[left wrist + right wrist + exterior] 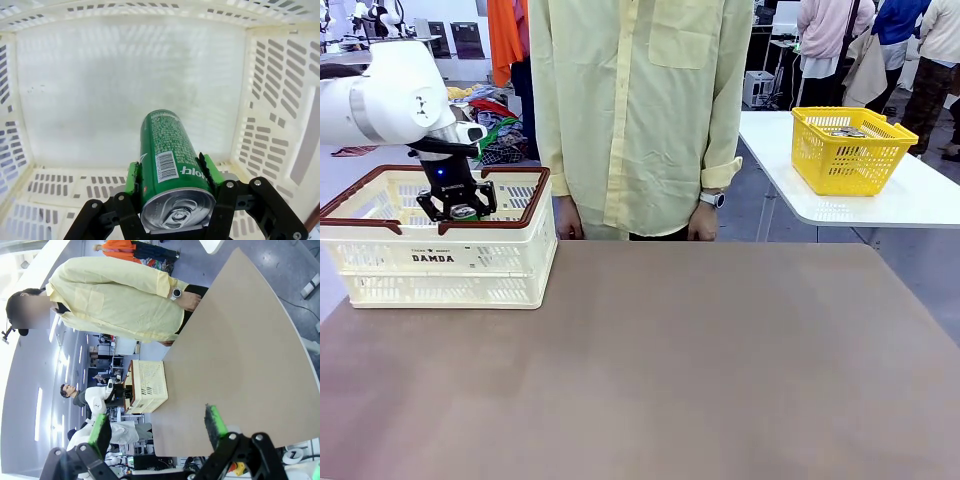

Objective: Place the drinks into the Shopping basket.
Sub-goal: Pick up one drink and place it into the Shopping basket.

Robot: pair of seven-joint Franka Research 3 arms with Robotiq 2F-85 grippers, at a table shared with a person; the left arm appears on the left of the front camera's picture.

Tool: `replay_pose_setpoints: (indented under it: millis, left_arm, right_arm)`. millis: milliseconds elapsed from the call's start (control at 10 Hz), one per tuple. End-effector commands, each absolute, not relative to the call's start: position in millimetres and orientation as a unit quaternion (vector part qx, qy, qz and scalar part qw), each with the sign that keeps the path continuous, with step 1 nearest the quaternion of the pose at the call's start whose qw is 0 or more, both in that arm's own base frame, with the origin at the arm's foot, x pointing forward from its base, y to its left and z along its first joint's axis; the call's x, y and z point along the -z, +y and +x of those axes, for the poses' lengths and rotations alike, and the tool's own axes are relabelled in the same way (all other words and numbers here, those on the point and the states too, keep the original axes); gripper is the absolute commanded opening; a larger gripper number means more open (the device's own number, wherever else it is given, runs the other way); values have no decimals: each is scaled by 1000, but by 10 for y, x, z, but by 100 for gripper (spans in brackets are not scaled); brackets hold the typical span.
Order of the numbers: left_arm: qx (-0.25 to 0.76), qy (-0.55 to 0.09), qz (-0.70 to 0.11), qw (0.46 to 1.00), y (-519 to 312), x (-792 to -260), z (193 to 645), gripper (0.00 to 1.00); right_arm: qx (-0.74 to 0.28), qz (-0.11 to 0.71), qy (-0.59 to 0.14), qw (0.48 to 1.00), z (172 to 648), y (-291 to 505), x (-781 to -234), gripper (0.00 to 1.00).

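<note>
Green drink can (167, 150) is clamped between the green pads (132, 177) of my left gripper (458, 205), one pad on each side of its body. Its silver top with the pull tab faces the wrist camera and its other end points down at the pale floor of the Shopping basket (440, 262). In the front view this gripper is within the basket's reddish-brown rim, so the can is inside the basket. I cannot tell whether its lower end touches the floor.

My right gripper (157, 427) has its fingers spread wide with nothing between them, and it is over the near edge of the brown table (700, 350), well apart from the basket.

The basket stands at the table's far left corner. A person in a pale yellow shirt (630, 100) stands at the far side, both hands down at the table edge. Behind, a yellow basket (850, 150) sits on a white table (790, 200).
</note>
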State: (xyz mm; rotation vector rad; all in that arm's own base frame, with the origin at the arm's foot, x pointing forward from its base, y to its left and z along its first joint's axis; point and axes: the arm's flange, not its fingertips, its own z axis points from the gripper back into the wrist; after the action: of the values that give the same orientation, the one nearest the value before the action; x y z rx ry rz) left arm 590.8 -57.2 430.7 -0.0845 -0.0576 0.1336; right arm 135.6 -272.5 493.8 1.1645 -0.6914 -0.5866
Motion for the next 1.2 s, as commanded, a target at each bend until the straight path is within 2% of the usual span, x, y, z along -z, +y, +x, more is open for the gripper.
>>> replay_pose_setpoints:
  millis: [0,100,200,300,400,800,1100]
  left_arm:
    - [-59,-28,-20,998,-561,-4343,5989,0]
    - [-58,-24,-14,998,-558,-4311,5986,0]
    - [-57,-23,-8,998,-569,-4291,5976,20]
    - [-56,-16,-5,998,-568,-4265,5970,67]
    - [-56,-16,-4,998,-562,-4251,5967,100]
    - [-55,-32,-12,998,-569,-4332,5922,100]
    - [-70,-112,-75,988,-603,-4986,5569,100]
  right_arm:
    - [259,534,-332,733,1346,-2735,-4957,100]
    - [259,534,-332,733,1346,-2735,-4957,100]
    - [259,534,-332,733,1346,-2735,-4957,100]
    - [259,534,-332,733,1346,-2735,-4957,100]
    - [259,534,-332,733,1346,-2735,-4957,100]
    - [259,534,-332,733,1346,-2735,-4957,100]
    - [259,534,-332,733,1346,-2735,-4957,100]
